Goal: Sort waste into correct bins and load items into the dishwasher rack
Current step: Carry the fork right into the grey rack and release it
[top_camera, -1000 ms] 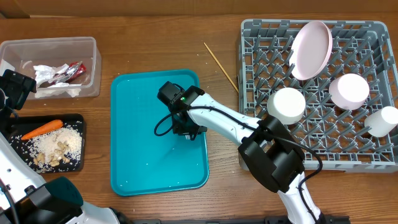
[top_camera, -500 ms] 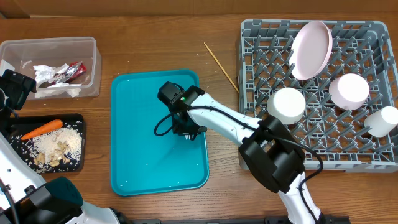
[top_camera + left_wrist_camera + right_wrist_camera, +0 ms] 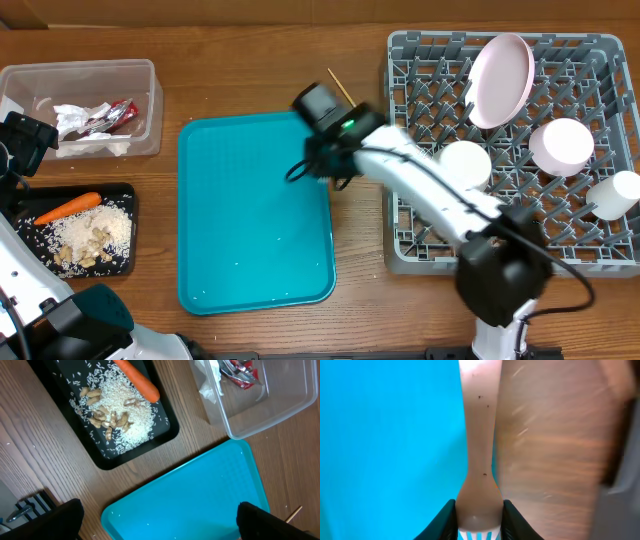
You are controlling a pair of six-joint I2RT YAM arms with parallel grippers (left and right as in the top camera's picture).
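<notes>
My right gripper (image 3: 325, 165) hangs over the far right edge of the teal tray (image 3: 250, 240). In the right wrist view the gripper (image 3: 479, 521) is shut on the white fork (image 3: 480, 435), whose handle points away from the fingers. My left gripper (image 3: 160, 522) stands wide open and holds nothing, well to the left of the teal tray. The clear tub (image 3: 80, 66) holds napkins (image 3: 85, 138) and a red wrapper (image 3: 112, 118). The black tray (image 3: 127, 195) holds a carrot (image 3: 68, 207) and food scraps (image 3: 90, 240). The rack (image 3: 440, 40) carries the pink plate (image 3: 500, 80), two bowls (image 3: 461, 168) (image 3: 561, 146) and a cup (image 3: 615, 195).
A thin wooden stick (image 3: 334, 76) lies on the wood between the teal tray and the rack, partly under my right arm. The left arm's base sits at the table's near edge. The tub (image 3: 270, 415) and black tray (image 3: 170, 430) lie close together.
My right gripper has risen from the right side of the teal tray and swung up and right to the tray's far right edge, carrying the fork. The left arm has not moved.
</notes>
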